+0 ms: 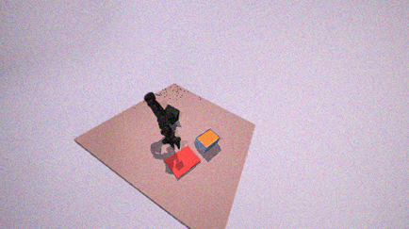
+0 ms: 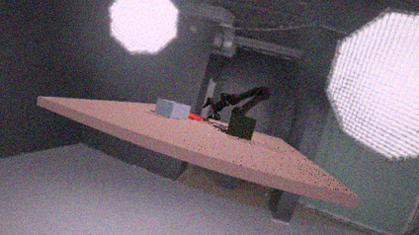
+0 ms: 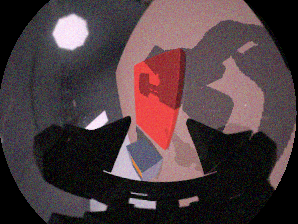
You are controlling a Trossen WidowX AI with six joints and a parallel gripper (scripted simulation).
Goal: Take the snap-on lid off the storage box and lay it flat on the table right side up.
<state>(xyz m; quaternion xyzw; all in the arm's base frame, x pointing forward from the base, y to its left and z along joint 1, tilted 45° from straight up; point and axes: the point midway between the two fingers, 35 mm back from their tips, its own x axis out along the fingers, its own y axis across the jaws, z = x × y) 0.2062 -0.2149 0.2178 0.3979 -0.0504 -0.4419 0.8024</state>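
The red lid [image 1: 189,156] [image 2: 196,118] [image 3: 150,110] looks flat and low at the table in the top and exterior views, beside the box and apart from it. A smooth broad red face is uppermost; its underside is hidden. The blue-grey storage box [image 1: 201,145] [image 2: 172,110] [image 3: 144,156] stands upright with its lid off, and orange shows within its top rim. My gripper [image 1: 172,144] [image 2: 210,110] [image 3: 158,120] is wide open with nothing between its fingers, just above the lid's arm-side edge.
The table [image 1: 132,155] [image 2: 138,129] carries the dark arm base [image 1: 172,114] [image 2: 241,126] behind the gripper. The box stands to the right of the gripper in the top view. The arm's shadow falls across part of the lid.
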